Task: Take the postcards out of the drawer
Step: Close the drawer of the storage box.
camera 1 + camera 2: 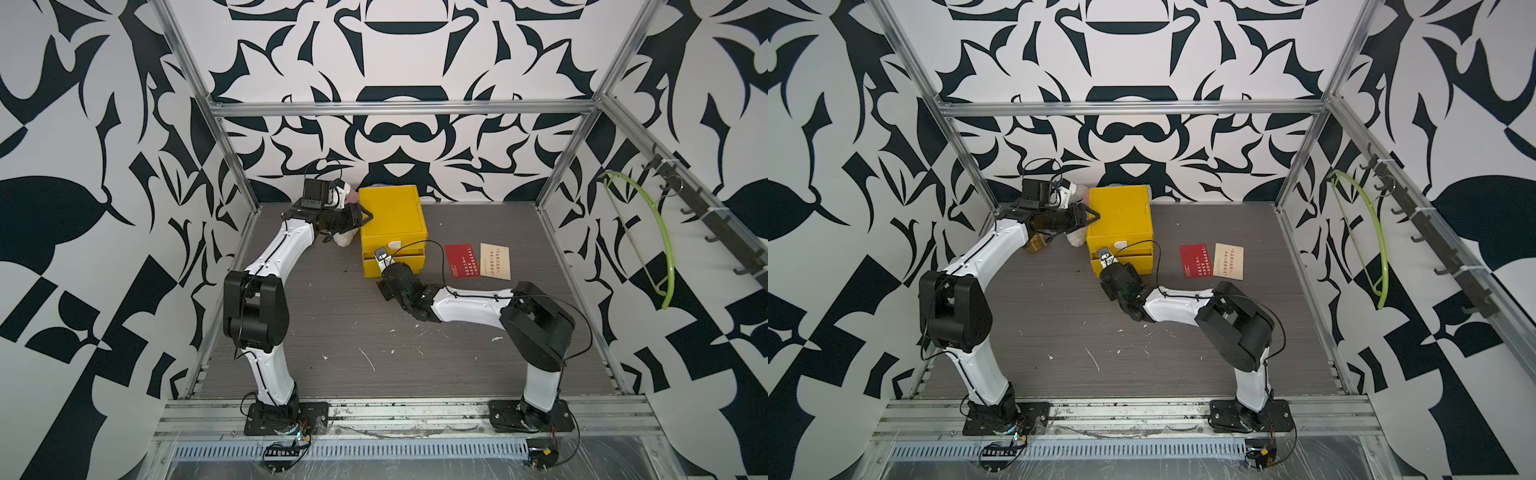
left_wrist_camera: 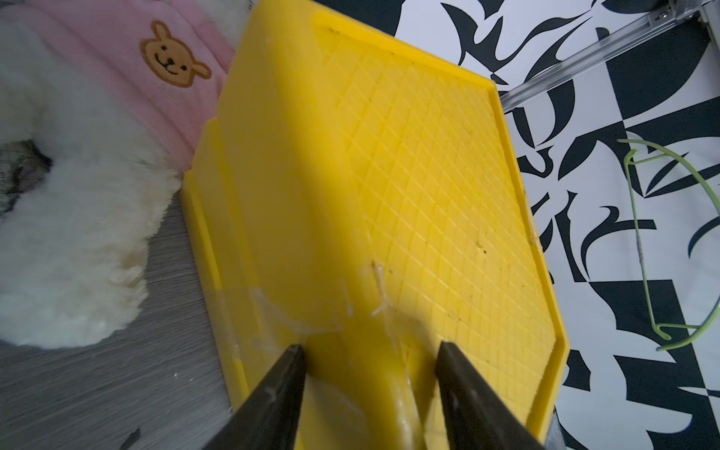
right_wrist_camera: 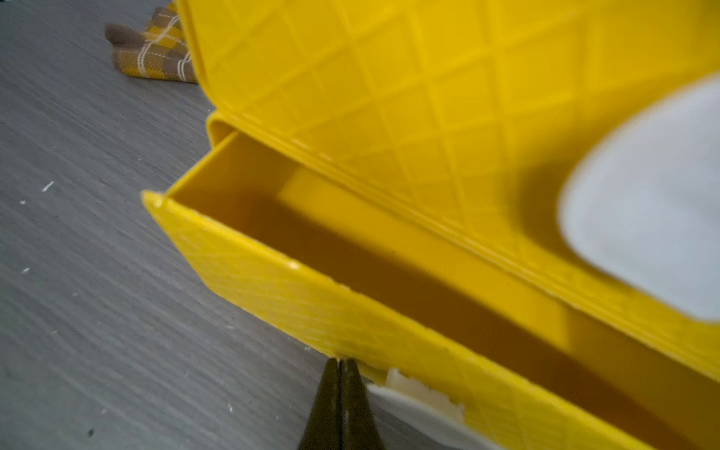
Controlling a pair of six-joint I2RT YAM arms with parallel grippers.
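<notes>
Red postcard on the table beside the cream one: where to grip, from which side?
The thin red rectangular postcard lies flat on the grey wood-grain table, one long edge close alongside the cream rectangular card. Probably pinch the opposite, free long edge, coming low from the yellow plastic drawer box side.

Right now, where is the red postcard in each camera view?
In a top view: red postcard flat on the table, between the yellow box and the cream postcard.
In a top view: same place, right of the box.
Left wrist: not in it.
Right wrist: not in it.
Shared landmark: the yellow box, in all four views.
</notes>
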